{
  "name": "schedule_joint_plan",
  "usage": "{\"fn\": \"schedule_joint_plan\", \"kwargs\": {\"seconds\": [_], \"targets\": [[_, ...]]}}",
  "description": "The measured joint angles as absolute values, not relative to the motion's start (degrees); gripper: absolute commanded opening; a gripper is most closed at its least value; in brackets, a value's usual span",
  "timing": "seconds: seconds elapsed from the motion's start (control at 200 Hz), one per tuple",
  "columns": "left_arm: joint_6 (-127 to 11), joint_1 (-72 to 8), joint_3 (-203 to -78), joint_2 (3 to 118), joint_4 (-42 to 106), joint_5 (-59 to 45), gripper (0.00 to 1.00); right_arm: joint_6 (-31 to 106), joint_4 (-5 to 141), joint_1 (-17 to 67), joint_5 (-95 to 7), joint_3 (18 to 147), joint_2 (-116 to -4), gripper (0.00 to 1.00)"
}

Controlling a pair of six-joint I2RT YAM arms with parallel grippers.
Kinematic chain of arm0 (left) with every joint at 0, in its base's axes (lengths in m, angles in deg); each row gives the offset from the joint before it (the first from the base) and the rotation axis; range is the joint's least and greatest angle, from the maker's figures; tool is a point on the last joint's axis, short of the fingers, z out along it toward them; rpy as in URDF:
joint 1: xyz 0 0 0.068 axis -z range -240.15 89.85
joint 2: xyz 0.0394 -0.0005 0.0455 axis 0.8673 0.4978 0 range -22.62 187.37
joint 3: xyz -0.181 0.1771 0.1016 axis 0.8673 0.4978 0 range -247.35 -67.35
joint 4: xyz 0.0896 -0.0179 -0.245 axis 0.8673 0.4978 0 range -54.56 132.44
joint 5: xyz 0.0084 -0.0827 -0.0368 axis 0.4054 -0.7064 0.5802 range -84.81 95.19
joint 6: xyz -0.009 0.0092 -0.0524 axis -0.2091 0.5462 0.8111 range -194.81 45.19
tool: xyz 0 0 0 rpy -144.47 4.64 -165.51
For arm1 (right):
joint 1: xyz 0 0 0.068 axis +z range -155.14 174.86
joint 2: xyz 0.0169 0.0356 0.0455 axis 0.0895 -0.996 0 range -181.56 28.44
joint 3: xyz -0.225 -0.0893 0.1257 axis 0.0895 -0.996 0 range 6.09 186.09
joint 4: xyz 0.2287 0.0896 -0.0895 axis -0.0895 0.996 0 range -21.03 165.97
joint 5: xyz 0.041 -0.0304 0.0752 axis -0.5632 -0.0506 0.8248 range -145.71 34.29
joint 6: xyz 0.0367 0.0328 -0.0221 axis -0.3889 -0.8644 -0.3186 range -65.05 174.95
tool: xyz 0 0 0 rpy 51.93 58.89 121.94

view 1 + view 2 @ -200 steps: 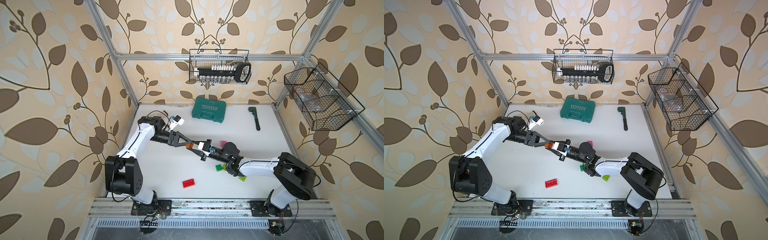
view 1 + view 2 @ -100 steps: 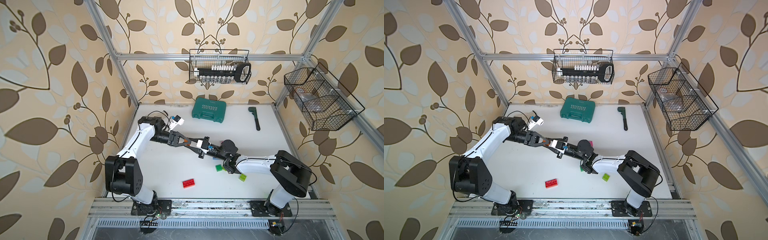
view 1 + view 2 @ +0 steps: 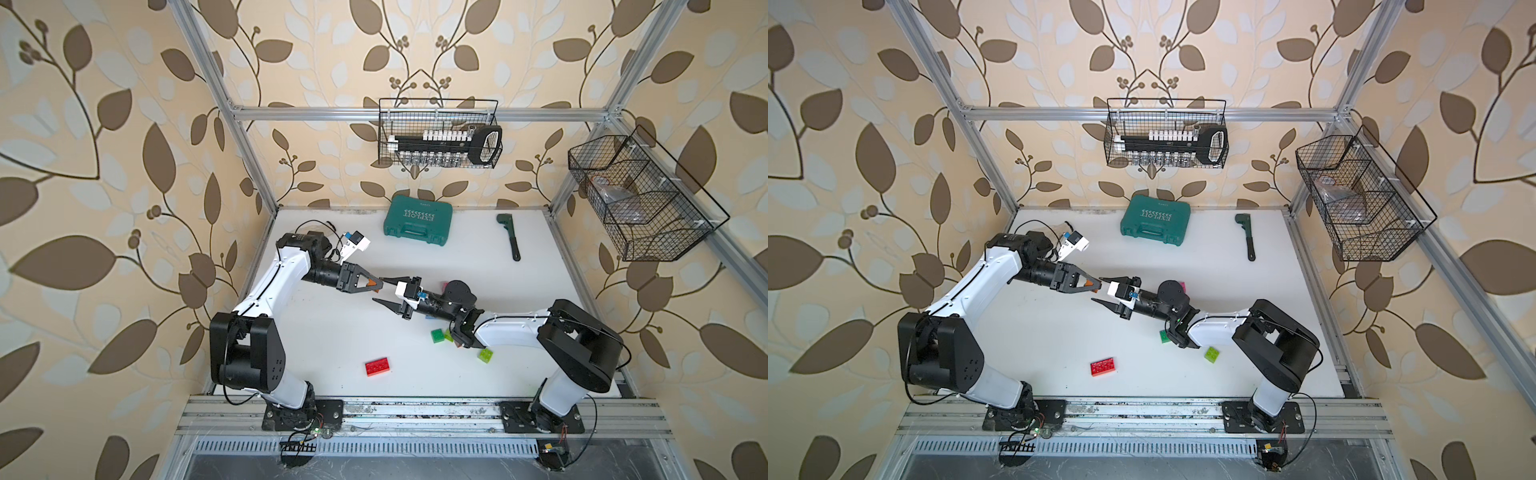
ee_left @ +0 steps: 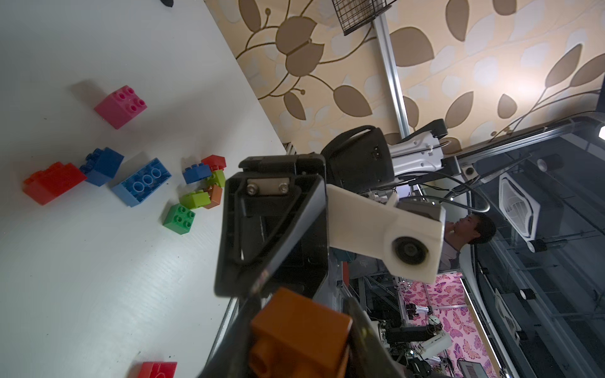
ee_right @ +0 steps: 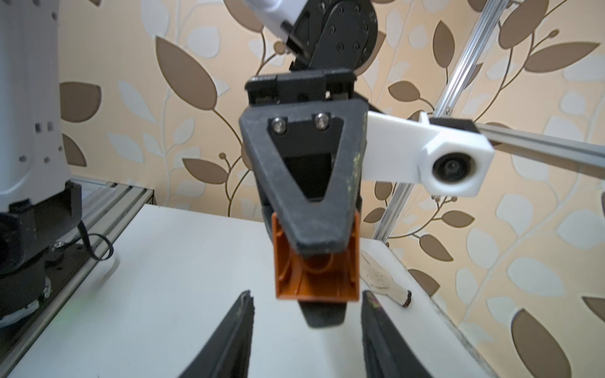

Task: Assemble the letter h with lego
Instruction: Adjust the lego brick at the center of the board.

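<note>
Left gripper (image 3: 379, 284) squeezed tight on an orange lego brick (image 3: 371, 283), up above the white table (image 3: 332, 332), right gripper (image 3: 376, 289) facing it with jaws apart, holding nothing, a red brick (image 3: 378, 366) and green bricks (image 3: 437, 335) lying on the table.

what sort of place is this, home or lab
Probably a robotics lab test cell: a white table boxed in by an aluminium frame, a left arm and right arm bolted to a rail, more rigs beyond it in the left wrist view.
</note>
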State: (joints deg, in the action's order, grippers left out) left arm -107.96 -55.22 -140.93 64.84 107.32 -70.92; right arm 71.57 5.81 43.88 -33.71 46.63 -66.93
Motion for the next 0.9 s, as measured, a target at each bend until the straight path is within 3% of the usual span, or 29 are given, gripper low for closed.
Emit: {"fn": "schedule_joint_plan", "kwargs": {"seconds": [0.215,0.37,0.52,0.645,0.775,0.9], "targets": [[-98.14,-54.41,-136.26,64.11,93.16,-49.92,0.29,71.24,13.97,43.38,-37.55,41.32,-60.40,0.52],[-95.65,-47.57,-131.89,64.60,83.76,-27.14,0.30,68.99,25.75,43.35,-49.29,40.66,-56.27,0.52],[-96.44,-41.32,-128.00,68.14,76.41,-12.11,0.30,62.34,39.30,41.67,-60.44,41.03,-51.15,0.57],[-99.61,-36.69,-124.15,70.58,70.49,-2.42,0.32,48.57,57.88,35.70,-67.13,47.94,-50.17,0.57],[-103.76,-30.92,-123.16,74.50,66.91,5.51,0.32,37.17,72.24,28.75,-66.91,56.55,-52.57,0.55],[-106.08,-28.12,-124.67,76.27,63.21,8.48,0.38,32.09,80.28,27.86,-64.48,58.69,-55.13,0.54]]}}
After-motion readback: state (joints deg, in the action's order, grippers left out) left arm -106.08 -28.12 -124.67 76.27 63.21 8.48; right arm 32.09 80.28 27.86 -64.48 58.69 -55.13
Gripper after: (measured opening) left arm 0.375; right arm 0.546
